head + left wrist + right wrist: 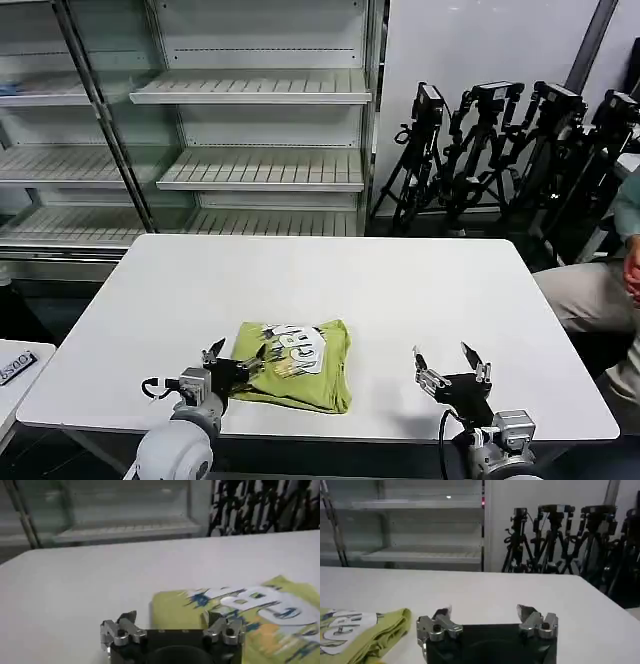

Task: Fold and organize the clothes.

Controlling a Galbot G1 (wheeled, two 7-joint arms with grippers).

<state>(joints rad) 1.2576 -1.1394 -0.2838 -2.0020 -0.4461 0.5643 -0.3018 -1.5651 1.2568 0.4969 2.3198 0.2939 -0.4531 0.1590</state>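
The lime-green shirt [295,365] is lying folded into a compact bundle on the white table [320,290], near the front edge and a little left of centre, with a white and blue printed graphic facing up. In the head view the whole bundle is being shown with both arms reaching in from the near edge. In the left wrist view the shirt's [240,615] far side and most of the print are being shown, the rest being cut off at the frame's edge. In the right wrist view a bunched, layered side of the shirt [365,630] is being shown.

The left gripper [235,365] is being held low at the shirt's left edge, fingers spread open; whether cloth is being touched cannot be told. The right gripper [452,365] is being held above bare table, well apart from the shirt, jaws wide open and empty. The print's lettering is hard to make out.
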